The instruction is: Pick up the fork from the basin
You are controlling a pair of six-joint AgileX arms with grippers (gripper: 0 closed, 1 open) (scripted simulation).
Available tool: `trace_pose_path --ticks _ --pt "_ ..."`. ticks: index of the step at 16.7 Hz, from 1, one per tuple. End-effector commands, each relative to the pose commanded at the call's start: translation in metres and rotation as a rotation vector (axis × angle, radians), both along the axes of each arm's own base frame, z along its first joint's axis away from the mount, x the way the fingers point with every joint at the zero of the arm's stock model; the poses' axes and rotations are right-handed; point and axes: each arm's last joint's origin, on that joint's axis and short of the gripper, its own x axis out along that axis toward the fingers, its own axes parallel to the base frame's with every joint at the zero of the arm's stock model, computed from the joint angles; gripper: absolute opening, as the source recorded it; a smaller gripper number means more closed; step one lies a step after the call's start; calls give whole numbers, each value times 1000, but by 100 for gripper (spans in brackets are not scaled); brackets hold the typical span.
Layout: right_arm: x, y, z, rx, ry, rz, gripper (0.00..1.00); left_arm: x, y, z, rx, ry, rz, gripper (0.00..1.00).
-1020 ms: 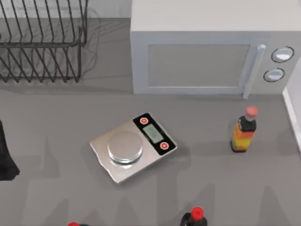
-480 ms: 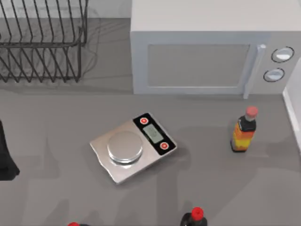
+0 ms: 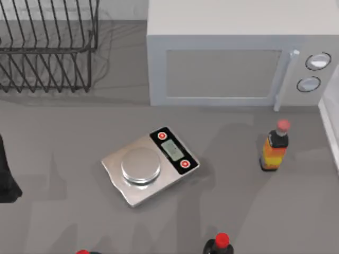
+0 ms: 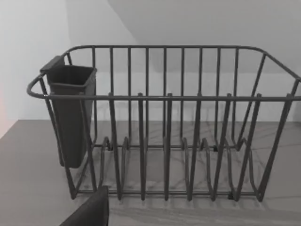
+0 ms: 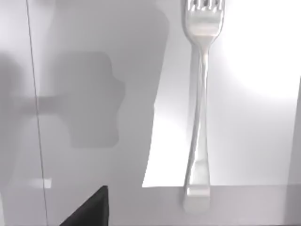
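Observation:
The silver fork point(image 5: 200, 103) lies flat on the pale floor of the basin point(image 5: 249, 70), and its handle end reaches a grey band at the basin's side. My right wrist camera looks straight down on it from above, and a dark part of my right gripper point(image 5: 89, 209) sits off to one side of the handle. A sliver of the basin's light rim point(image 3: 329, 127) runs along the right edge of the top view. My left arm point(image 3: 6, 177) is parked at the table's left edge, with a dark part of its gripper point(image 4: 89, 212) facing the dish rack.
A black wire dish rack point(image 3: 47, 47) with a dark cutlery cup point(image 4: 70, 113) stands at the back left. A microwave point(image 3: 233, 58) is at the back. A kitchen scale point(image 3: 149, 165) sits mid-table. A sauce bottle point(image 3: 275, 145) stands near the basin, and a red-capped bottle point(image 3: 220, 243) stands at the front.
Shadows on the table around the sauce bottle have shifted slightly. The objects and the left arm have stayed put.

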Motion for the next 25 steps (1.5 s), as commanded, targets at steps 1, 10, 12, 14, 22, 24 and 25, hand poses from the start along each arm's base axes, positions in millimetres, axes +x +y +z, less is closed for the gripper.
trace_pose_path --ticks 1,10,12,14,22,24,25 --pt "7 -5 -11 10 37 0 100 0 0 0 0 0 0 100" --pt "24 -15 -39 36 126 5 100 0 0 0 0 0 0 100" --pt "24 -15 -45 37 128 5 100 0 0 0 0 0 0 100" --pt "27 -16 -65 37 131 4 100 0 0 0 0 0 0 100" --pt "24 -17 -181 35 123 0 100 0 0 0 0 0 0 100" --pt "23 -17 -186 37 127 0 100 0 0 0 0 0 0 100" --pt "23 -17 -186 37 127 0 100 0 0 0 0 0 0 100"
